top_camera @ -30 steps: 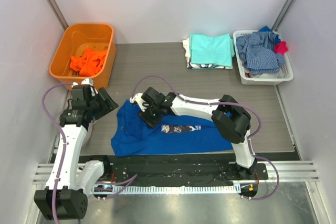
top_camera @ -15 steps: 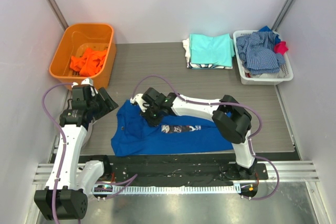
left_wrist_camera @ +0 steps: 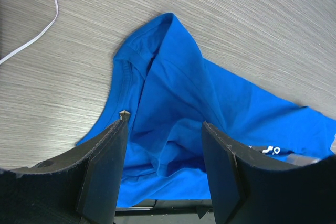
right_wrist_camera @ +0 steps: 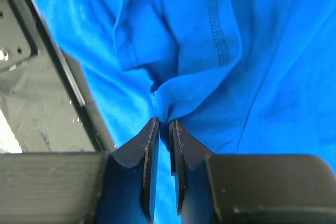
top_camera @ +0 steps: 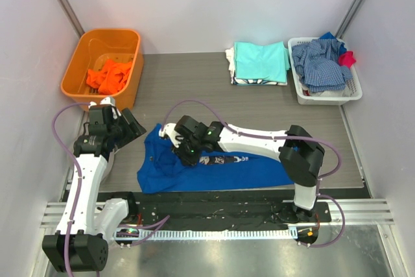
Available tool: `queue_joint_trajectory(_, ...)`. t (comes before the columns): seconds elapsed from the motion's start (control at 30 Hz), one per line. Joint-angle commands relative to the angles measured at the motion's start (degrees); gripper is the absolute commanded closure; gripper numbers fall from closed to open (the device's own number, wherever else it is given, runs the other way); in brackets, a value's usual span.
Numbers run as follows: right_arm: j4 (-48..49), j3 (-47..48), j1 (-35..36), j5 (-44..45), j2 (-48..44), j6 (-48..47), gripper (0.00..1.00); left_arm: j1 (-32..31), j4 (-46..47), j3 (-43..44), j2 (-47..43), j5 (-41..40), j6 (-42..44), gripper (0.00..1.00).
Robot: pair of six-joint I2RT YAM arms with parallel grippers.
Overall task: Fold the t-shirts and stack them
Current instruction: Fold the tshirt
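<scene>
Now right fingers (right_wrist_camera: 150, 153) pinch blue t-shirt (right_wrist_camera: 278, 72) fold; left fingers (left_wrist_camera: 107, 163) apart; print (top_camera: 224, 159) unreadable.

One overhead view, two wrist views.
The top camera looks down from above the near edge over the whole table (top_camera: 188, 76). The left wrist camera looks past the left gripper (left_wrist_camera: 164, 120), from some height, onto the blue t-shirt (left_wrist_camera: 178, 77); the right wrist camera, behind the right gripper (right_wrist_camera: 164, 121), sits close against that shirt, which all three share.
</scene>
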Motion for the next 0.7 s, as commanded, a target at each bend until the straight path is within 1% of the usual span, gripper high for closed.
queue_joint_trajectory(0.0,-1.1,-2.2,1.33,-0.65,-3.75,1.1,0.78,0.35,0.81,-0.21,-0.84,1.48,-0.29,0.38)
queue_joint_trajectory(0.13,-1.45,-4.39,1.86,-0.03,-5.33,1.1,0.78,0.35,0.63,-0.04,-0.75,1.66,-0.38,0.38)
queue_joint_trajectory(0.23,-2.5,-5.45,2.12,0.58,-6.47,1.1,0.75,0.44,0.63,-0.12,-0.84,1.75,-0.47,0.38)
queue_joint_trajectory(0.37,-3.65,-6.86,2.56,1.64,-7.79,1.1,0.64,0.44,0.72,-0.04,-0.67,2.01,-0.73,0.38)
queue_joint_trajectory(0.43,-3.82,-7.91,2.56,2.08,-8.85,2.51,0.61,0.35,0.72,-0.12,-0.67,2.1,-0.91,0.38)
queue_joint_trajectory(0.53,-4.09,-9.4,2.47,2.25,-10.25,2.86,0.53,0.44,0.72,-0.21,-0.58,2.27,-1.17,0.39)
queue_joint_trajectory(0.57,-3.91,-9.76,2.56,2.51,-10.69,3.04,0.51,0.44,0.81,-0.21,-0.67,2.36,-1.26,0.39)
queue_joint_trajectory(0.67,-3.3,-11.78,2.56,3.74,-12.62,3.65,0.5,0.35,0.81,-0.39,-0.93,2.45,-1.44,0.39)
